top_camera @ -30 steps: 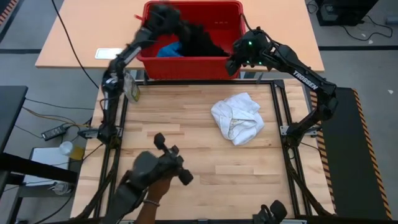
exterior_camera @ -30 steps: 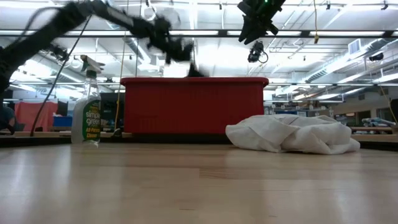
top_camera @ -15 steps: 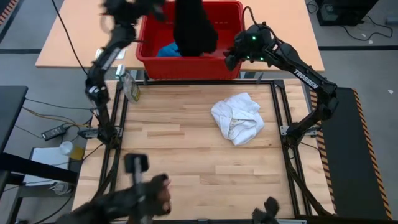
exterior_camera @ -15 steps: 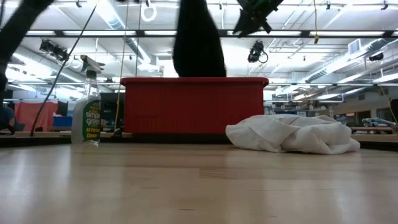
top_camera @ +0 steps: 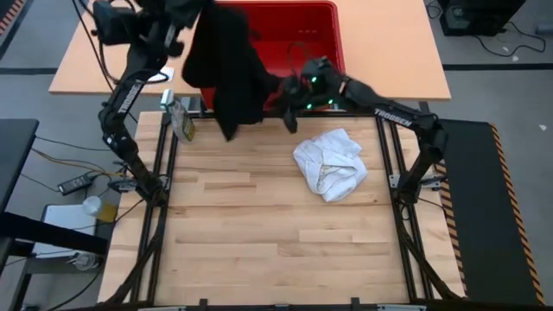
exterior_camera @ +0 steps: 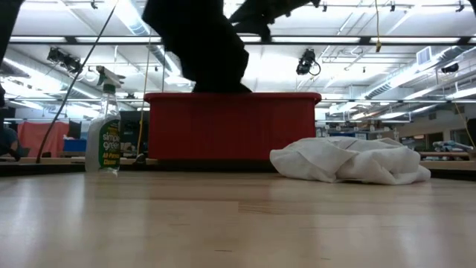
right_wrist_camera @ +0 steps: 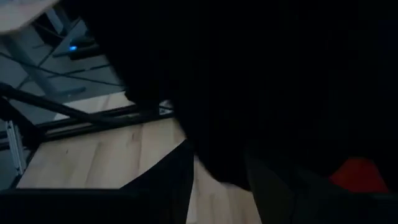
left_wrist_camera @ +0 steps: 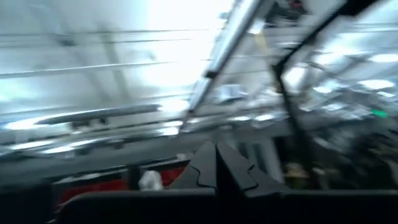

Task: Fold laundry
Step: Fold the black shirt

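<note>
**Colleague:** How did the laundry look at that moment?

**Me:** The black garment [top_camera: 226,65] hung in the air as a long, limp drape, wider up top and narrowing to a ragged lower edge over the near rim of the red basket [top_camera: 324,26]. My left gripper [top_camera: 183,10] was raised high above the basket's left end, jaws closed on the cloth's upper part. The white garment [top_camera: 329,164] lay crumpled in a loose heap on the wooden surface [top_camera: 259,242], toward its right side, well apart from the black one.

**Colleague:** And the right arm?

**Me:** The right gripper [top_camera: 288,97] sat at the basket's near rim, right against the hanging cloth. Its jaws stood partly apart; I couldn't tell whether they had any fabric.

**Colleague:** Did the views differ?

**Me:** From above I saw the whole drape and both arms. The low view showed only the drape's lower part above the basket wall, plus a spray bottle [exterior_camera: 104,138] standing left of the basket. The right wrist view was nearly filled with black cloth, with a strip of wood and a sliver of red behind. The left wrist view caught ceiling lights, blurred.
</note>
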